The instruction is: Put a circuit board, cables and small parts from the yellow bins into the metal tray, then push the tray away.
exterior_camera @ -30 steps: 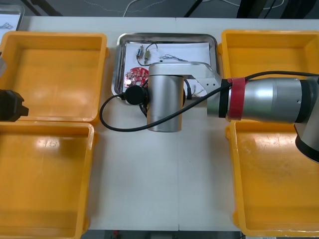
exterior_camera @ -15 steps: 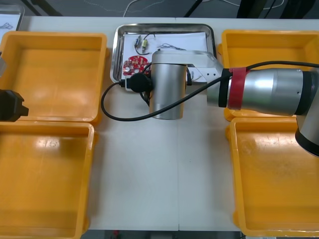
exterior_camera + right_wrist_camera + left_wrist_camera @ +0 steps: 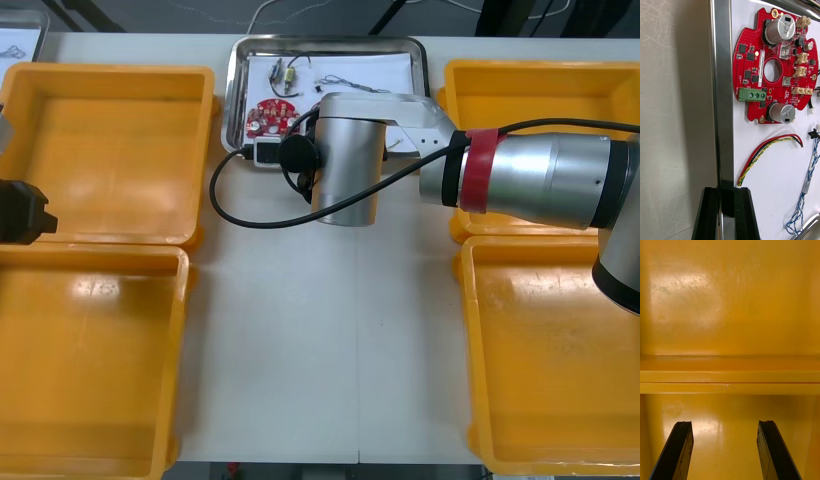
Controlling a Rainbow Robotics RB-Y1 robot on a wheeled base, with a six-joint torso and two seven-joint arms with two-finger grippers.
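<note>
The metal tray (image 3: 720, 93) was pinched by its rim in the right gripper (image 3: 726, 193), the circuit board (image 3: 752, 67) lying just beyond the fingers; the left gripper (image 3: 724, 424) was held open.

Front view: bright, even light from above. The worktop (image 3: 320, 350) is uniformly lit. The right arm (image 3: 345, 160) drops only a soft, narrow shadow toward the worktop's near edge. There are pale glare patches on the floors of the yellow bins (image 3: 95, 290) at the near corners.

Right wrist view: the metal tray (image 3: 720, 93) rim mirrors dark and bright streaks where the right gripper (image 3: 726, 189) straddles it. The white inside is very bright. The red and yellow cable (image 3: 767, 152) throws a thin shadow.

Left wrist view: broad soft glare on the yellow bin (image 3: 730, 367) floor beyond the left gripper (image 3: 724, 423), with a weaker glow between its spread fingers.
</note>
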